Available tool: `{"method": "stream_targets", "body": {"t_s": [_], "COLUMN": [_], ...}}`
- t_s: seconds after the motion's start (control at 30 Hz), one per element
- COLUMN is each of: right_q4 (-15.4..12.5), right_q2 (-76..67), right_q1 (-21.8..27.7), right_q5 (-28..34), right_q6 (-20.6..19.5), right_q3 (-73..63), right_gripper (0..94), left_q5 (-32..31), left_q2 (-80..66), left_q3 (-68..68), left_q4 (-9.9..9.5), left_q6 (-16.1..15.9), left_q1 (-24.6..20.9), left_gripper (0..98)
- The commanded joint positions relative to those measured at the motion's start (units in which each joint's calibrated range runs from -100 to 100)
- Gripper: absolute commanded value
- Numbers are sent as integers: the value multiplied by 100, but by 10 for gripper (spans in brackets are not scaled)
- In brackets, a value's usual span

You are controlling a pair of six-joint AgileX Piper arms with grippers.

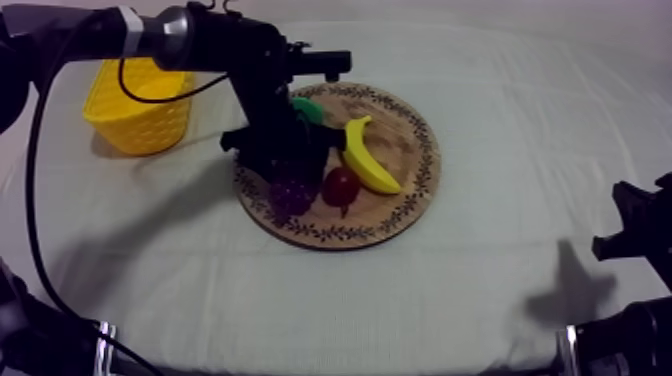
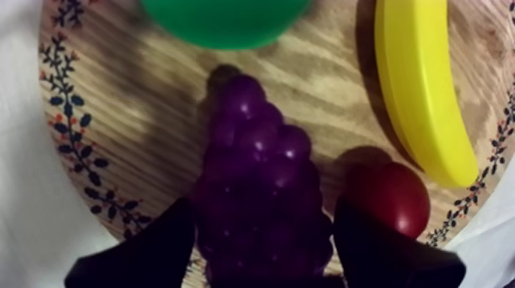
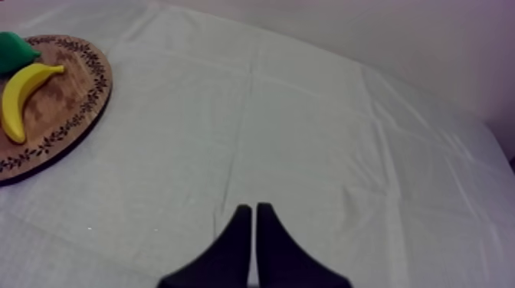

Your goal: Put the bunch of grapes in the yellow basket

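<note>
The purple bunch of grapes (image 2: 260, 191) is lying on the wooden board (image 1: 412, 150) near its rim; the yellow basket (image 1: 140, 112) is standing upright, apart from it.

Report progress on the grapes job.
Done: the approach; the left hand is at the bunch of grapes, which lies on the wooden board. In hand: the grasp; whether it grips yet is unclear. Left: lift, carry to the yellow basket, release. The right hand rests shut over the cloth.

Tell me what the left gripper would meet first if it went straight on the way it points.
The bunch of grapes, straight ahead of the left gripper on the wooden board; how near, I cannot judge.
</note>
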Motion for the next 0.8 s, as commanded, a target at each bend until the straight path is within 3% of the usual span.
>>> {"method": "stream_targets", "body": {"t_s": [0.0,0.77], "right_q4": [-2,-2], "right_q2": [3,3], "right_q1": [2,2], "right_q5": [1,1], "right_q6": [0,0], "right_q3": [-4,-4], "right_gripper": [3,3], "left_q5": [54,480], "left_q2": [36,452], "left_q3": [-42,-356], "left_q4": [0,121], "left_q6": [-8,-218], "left_q1": [-1,-15], "left_gripper": [674,627]}}
